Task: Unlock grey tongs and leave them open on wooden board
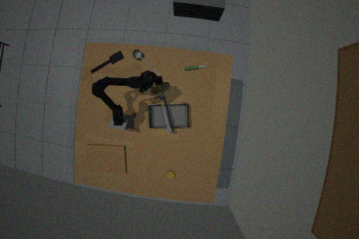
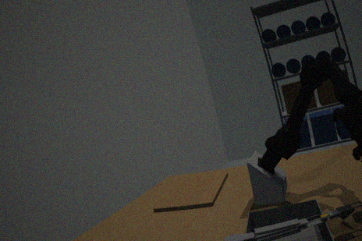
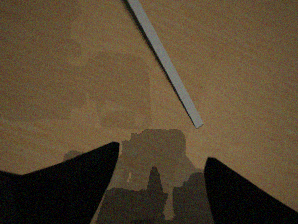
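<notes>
Pale wood grain is seen on the tabletop, and a thin rectangular slab is formed by the wooden board. One dark-rimmed, oblong roasting tin is crossed by one pair of slim grey tongs, their ends carried past its rim (a touch of yellow is shown on them). One black spatula, one round-headed utensil, one green-handled tool and one yellow disc are counted. The gripper's black, tapered jaws are parted, with nothing grasped.
</notes>
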You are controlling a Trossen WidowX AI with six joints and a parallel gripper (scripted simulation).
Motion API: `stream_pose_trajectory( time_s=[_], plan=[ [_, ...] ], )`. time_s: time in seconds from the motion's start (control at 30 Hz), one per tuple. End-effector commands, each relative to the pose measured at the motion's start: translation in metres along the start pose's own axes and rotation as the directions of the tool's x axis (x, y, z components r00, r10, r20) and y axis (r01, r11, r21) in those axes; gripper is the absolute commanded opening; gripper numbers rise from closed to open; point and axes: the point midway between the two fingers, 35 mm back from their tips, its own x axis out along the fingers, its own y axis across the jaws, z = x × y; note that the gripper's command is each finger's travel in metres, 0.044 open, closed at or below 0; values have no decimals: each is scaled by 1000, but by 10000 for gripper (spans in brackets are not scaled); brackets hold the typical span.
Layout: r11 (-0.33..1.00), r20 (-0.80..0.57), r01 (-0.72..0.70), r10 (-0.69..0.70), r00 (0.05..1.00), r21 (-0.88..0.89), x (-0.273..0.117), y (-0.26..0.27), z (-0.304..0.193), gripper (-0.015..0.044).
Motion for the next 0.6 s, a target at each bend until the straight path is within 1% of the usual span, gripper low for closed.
stream_pose_trajectory(
  time_s=[0.0,0.03,0.23,0.47,0.57],
  plan=[
    [992,-93,119,-123,988,-53,-23,-26,-56,260],
    [989,-106,139,-143,984,-39,-28,-30,-66,260],
    [976,-183,199,-212,960,-87,-49,-36,-114,260],
    [944,-290,249,-305,907,-215,-91,-24,-200,260],
    [941,-301,252,-314,901,-226,-95,-22,-208,260]
  ],
)
